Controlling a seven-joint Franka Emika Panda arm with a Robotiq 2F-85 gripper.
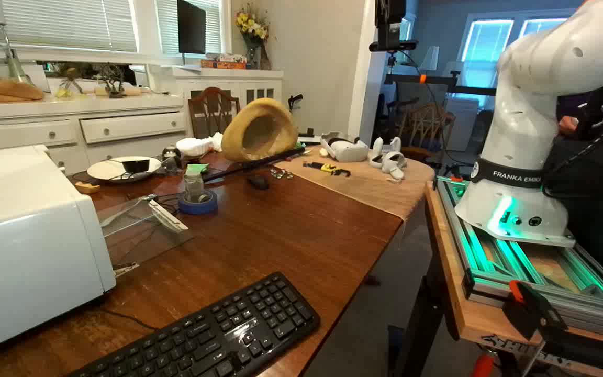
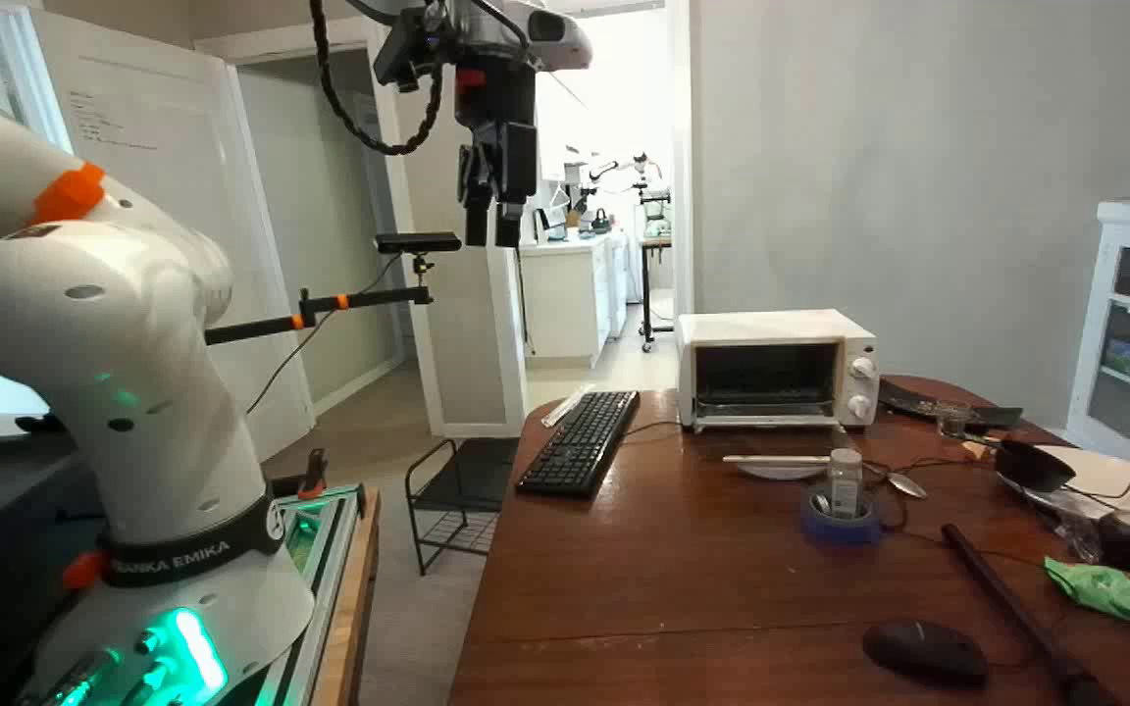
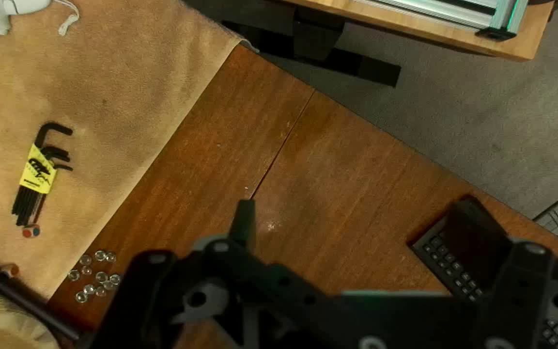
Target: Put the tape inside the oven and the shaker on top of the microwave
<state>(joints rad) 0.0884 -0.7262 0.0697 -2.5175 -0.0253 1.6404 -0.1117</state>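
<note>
Clearly, the slim black fingers (image 3: 243, 220) of the angular black gripper (image 2: 492, 237) are spread wide apart, with nothing grasped or touched, and are held high in the air. Below them, a glossy reddish-brown wooden table (image 3: 347, 194) is seen in the wrist view, partly covered by a tan, suede-like cloth (image 3: 114, 111). Small, round, clear, glassy beads (image 3: 101, 277) are scattered on the wood just beside the cloth's edge, while black L-shaped hex keys (image 3: 24, 203) in a flat yellow holder (image 3: 37, 177) are laid on the cloth. Near the table's edge, a long rectangular black plastic keyboard (image 2: 580, 446) is placed. Farther out, in both exterior views, a small cylindrical transparent shaker (image 2: 846, 480) is stood upright within the ring of a blue roll of tape (image 2: 842, 532), its base partly hidden. Nearby, a boxy, smooth white toaster oven (image 2: 771, 327) with round white knobs (image 2: 862, 368) is set, its transparent door (image 1: 147, 243) lowered over the tabletop and its dark cavity (image 2: 766, 373) exposed.
</note>
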